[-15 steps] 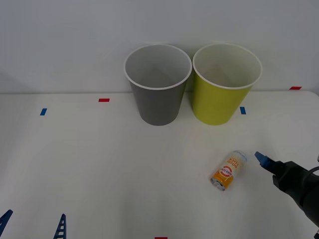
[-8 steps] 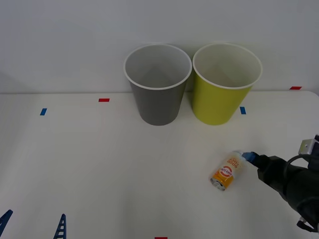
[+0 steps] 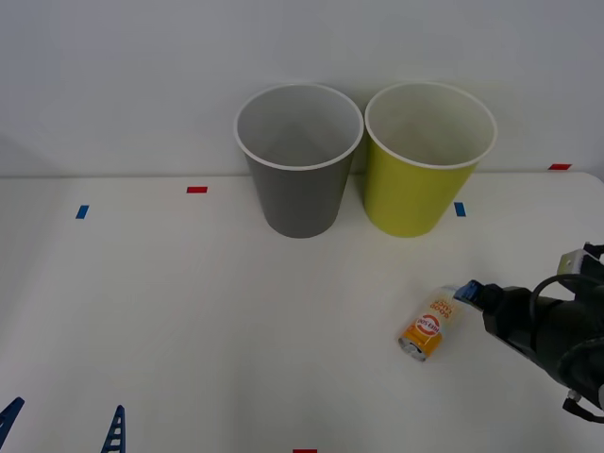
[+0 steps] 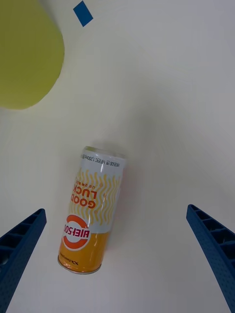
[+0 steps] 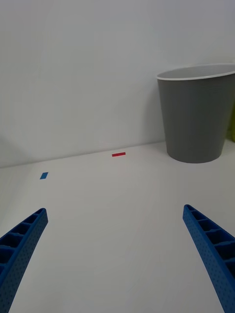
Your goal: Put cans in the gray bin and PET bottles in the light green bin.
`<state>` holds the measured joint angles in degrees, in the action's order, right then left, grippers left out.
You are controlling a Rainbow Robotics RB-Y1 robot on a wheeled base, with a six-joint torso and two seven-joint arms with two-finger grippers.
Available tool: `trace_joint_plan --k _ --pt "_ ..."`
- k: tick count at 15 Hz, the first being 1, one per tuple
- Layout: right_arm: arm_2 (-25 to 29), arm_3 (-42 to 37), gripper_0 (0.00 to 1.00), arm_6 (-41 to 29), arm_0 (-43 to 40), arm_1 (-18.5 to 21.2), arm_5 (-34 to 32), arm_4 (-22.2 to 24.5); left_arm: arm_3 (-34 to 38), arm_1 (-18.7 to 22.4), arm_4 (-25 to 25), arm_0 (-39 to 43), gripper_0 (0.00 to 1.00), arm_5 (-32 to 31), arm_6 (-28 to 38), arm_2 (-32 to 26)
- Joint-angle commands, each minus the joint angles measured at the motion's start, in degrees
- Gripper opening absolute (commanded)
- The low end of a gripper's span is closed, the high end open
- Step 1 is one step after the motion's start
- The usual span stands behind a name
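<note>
My right gripper (image 4: 117,259) gapes wide, empty, near the can (image 4: 93,210). It looks light, smooth, round; I'd pinch its middle.

Black right arm (image 3: 557,335), blue ribbed fingers (image 4: 215,244), cable

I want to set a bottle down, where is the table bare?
Bare: the wide stretch from the left pincer up to the gray bin. Crowded: the right side, where the open right pincer hovers near the can, below the light green bin.
</note>
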<state>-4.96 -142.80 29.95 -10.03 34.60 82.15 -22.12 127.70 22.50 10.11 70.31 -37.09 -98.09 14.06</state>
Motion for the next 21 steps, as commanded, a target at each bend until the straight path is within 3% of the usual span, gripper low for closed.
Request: trace_joint_plan --k 1,10,12,15,21 --pt "-1.8 0.7 1.0 -6.3 2.2 3.8 0.1 -0.7 0.0 0.0 0.0 0.0 0.95 0.0 0.0 0.0" --pt "-7.7 16.1 1.0 -9.0 16.5 7.8 1.4 -13.4 0.0 0.0 0.0 0.0 0.95 0.0 0.0 0.0" --pt "-9.1 16.4 1.0 -11.5 19.7 7.9 6.8 -13.3 0.0 0.0 0.0 0.0 0.95 0.0 0.0 0.0" --pt "-10.7 17.6 1.0 -17.7 22.0 8.0 7.0 -15.1 0.0 0.0 0.0 0.0 0.95 0.0 0.0 0.0" --pt "-12.5 23.7 1.0 -17.7 25.2 9.9 5.0 -19.4 0.0 0.0 0.0 0.0 0.95 0.0 0.0 0.0"
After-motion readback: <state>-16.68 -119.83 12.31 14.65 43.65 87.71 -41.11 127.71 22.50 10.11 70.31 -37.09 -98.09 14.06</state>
